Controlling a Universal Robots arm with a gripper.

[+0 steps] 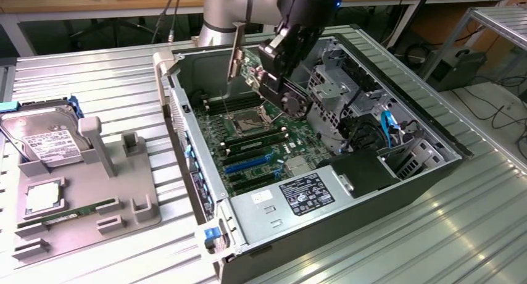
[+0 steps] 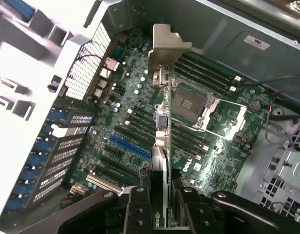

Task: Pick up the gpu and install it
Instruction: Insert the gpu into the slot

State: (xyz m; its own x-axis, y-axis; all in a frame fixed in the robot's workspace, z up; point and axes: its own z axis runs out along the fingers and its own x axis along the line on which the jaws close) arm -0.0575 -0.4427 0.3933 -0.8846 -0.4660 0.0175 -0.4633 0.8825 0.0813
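Robotics lab or workshop, ribbed metal table (image 1: pixel 91 74), open computer case (image 1: pixel 346 229), cabled workbenches (image 1: pixel 82 6) behind.

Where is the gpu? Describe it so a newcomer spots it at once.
Find the open computer case on the metal table. Above its motherboard the gripper clamps the gpu. It is the dark card with a round fan and long silver bracket.

Black gpu (image 2: pixel 159 170) flashing its silver bracket (image 2: pixel 165 46), green motherboard (image 2: pixel 223 165) with one bright blue slot (image 2: pixel 128 145), grey ribbed surface (image 1: pixel 461 222) gleaming.
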